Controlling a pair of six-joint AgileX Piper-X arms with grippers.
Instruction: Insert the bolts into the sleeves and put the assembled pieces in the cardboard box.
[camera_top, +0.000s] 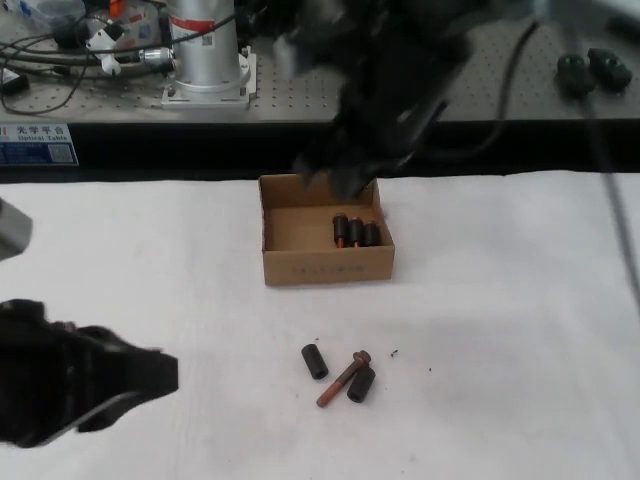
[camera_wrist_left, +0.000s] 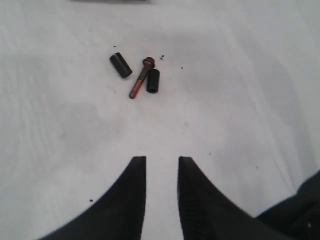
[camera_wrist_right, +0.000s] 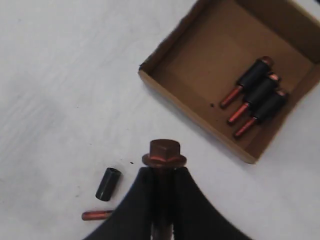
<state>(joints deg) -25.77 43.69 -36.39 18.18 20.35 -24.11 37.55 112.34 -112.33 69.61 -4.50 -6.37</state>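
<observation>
My right gripper is shut on a copper bolt, whose hex head sticks out past the fingertips. In the high view that arm hangs as a dark blur over the back edge of the cardboard box. Three assembled pieces lie side by side in the box, also seen as pieces. On the white cloth in front lie two black sleeves and a loose bolt. My left gripper stands open and empty, well short of the sleeves and the bolt.
The left arm is raised over the front left of the cloth. Behind the cloth runs a perforated metal bench with a silver post, cables and small black parts. Wide bare cloth lies to both sides of the box.
</observation>
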